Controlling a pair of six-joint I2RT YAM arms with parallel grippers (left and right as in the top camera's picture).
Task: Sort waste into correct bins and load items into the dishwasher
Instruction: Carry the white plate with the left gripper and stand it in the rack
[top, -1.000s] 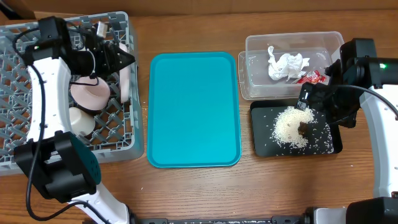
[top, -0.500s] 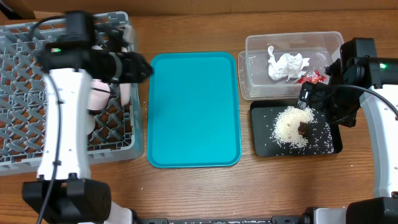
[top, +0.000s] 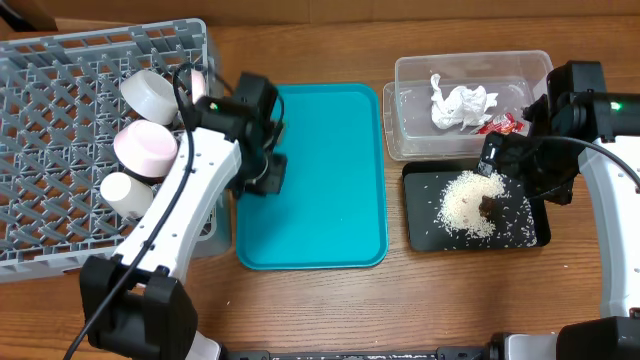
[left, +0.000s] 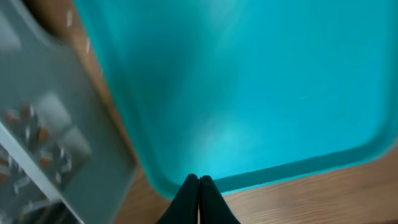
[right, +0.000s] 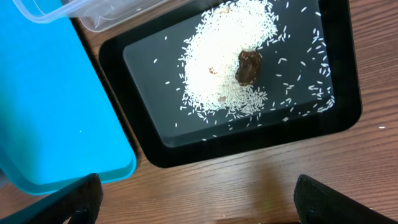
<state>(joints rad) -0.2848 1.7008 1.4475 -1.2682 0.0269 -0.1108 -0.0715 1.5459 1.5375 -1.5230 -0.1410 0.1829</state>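
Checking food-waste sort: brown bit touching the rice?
Touching. Right wrist view shows the brown bit lying on the rice pile, grains packed against its left side.

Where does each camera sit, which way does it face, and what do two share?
Overhead: fixed above the table, looking straight down on dish rack, teal tray, clear tub, black tray; left arm, right arm show.
Left wrist: on the left arm, facing down at the teal tray's corner; shut left gripper shows.
Right wrist: on the right arm, facing down at rice on the black tray; open right gripper shows.
Shared: all see the teal tray.
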